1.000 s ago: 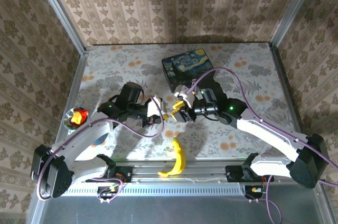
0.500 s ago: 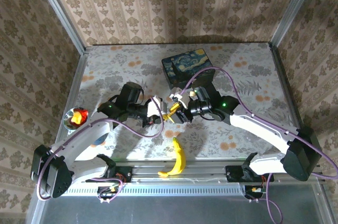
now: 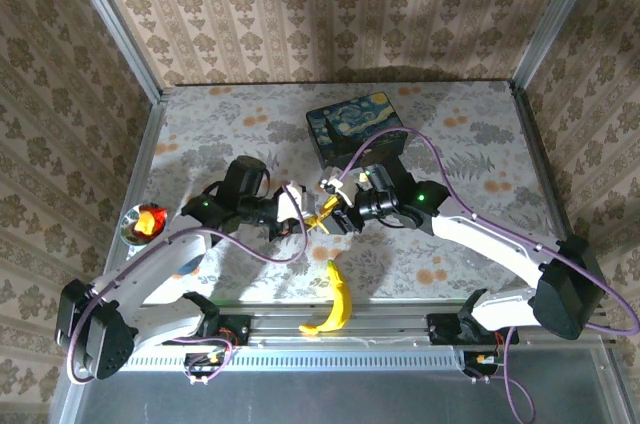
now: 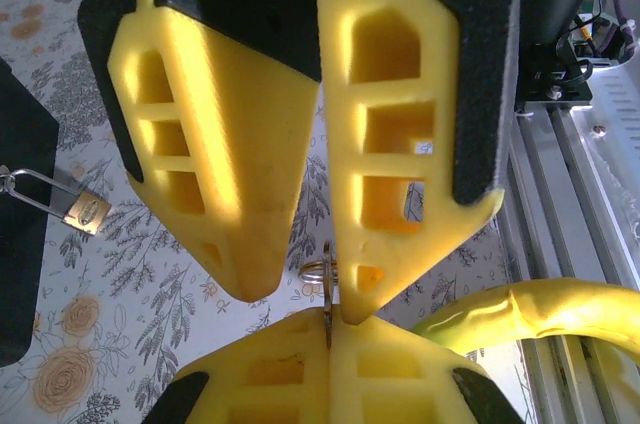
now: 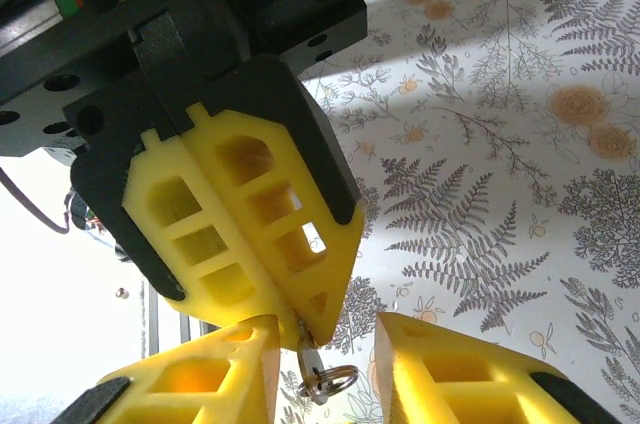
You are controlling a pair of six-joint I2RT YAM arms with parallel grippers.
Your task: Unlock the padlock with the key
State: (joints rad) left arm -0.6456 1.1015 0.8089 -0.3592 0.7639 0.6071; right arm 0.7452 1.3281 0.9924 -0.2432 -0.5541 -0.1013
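1. As the right arm swings in from where it stood a second ago, the top view has the right gripper nose to nose with the left gripper. They sit just beyond the banana and on the near side of the painted box. The gap between the two has closed, and their yellow tips now meet.

2. On the left wrist view, the left gripper is clamped tight on the key, with its ring poking out past the pads. The right gripper reaches in over it, jaws narrowed but with a gap showing. One tip is right at the key, though I can't tell if it touches. The padlock hangs from the painted box, well apart from both grippers.

3. On the right wrist view, the left gripper pinches the key while the ring dangles between the right gripper's own fingers. Those fingers stand apart on either side of it and hold nothing yet.

4. My read is that this is a hand-over or regrip of the key. The key is nowhere near the padlock yet, so the unlocking itself is all still ahead.
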